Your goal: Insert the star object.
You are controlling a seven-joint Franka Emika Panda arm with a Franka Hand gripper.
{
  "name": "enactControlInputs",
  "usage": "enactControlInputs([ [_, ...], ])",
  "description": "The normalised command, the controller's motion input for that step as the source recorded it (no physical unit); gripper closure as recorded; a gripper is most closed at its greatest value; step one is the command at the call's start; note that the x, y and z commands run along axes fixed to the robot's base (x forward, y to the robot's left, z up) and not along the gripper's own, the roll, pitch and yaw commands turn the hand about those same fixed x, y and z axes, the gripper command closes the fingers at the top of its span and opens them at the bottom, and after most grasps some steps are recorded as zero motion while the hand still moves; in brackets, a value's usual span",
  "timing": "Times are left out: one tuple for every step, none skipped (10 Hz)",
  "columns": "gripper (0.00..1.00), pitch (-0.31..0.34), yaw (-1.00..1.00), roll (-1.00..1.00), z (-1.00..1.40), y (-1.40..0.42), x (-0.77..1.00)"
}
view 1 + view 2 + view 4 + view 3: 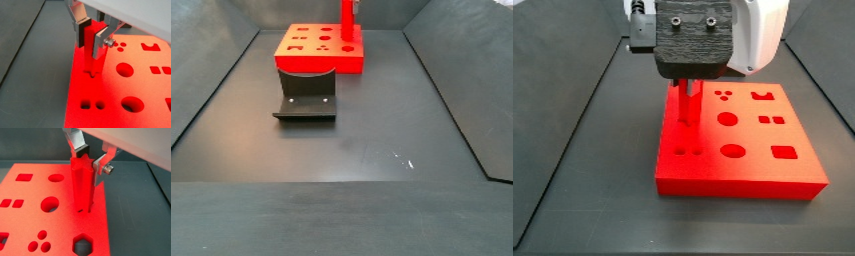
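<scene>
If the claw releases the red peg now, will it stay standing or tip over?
The star object stands upright, held by the claw, its tip at a hole in the red block. Being tall and slim, it would probably tip unless seated deeply. It looks stiff, likely not bending.

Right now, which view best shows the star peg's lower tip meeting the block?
A wrist view: the star peg, held by the gripper, meets the red block unobstructed. In side views the gripper body hides much, or it's small.
</scene>
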Motion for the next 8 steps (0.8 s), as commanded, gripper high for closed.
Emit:
enactControlInputs([
  [1.00, 0.000, 0.00, 0.06, -0.34, 0.00, 0.08],
  [1.00, 0.000, -0.06, 0.04, -0.29, 0.00, -0.09],
  [1.00, 0.000, -0.13, 0.00, -0.21, 0.01, -0.26],
  [1.00, 0.000, 0.00, 0.00, -0.19, 0.00, -0.10],
  [1.00, 0.000, 0.24, 0.00, -0.27, 0.06, 0.05],
  [1.00, 0.000, 0.17, 0.00, -0.15, 0.01, 0.03],
  [1.00, 0.000, 0.00, 0.00, -0.02, 0.00, 0.00],
  [1.00, 0.000, 0.00, 0.08, -0.65, -0.03, 0.14],
])
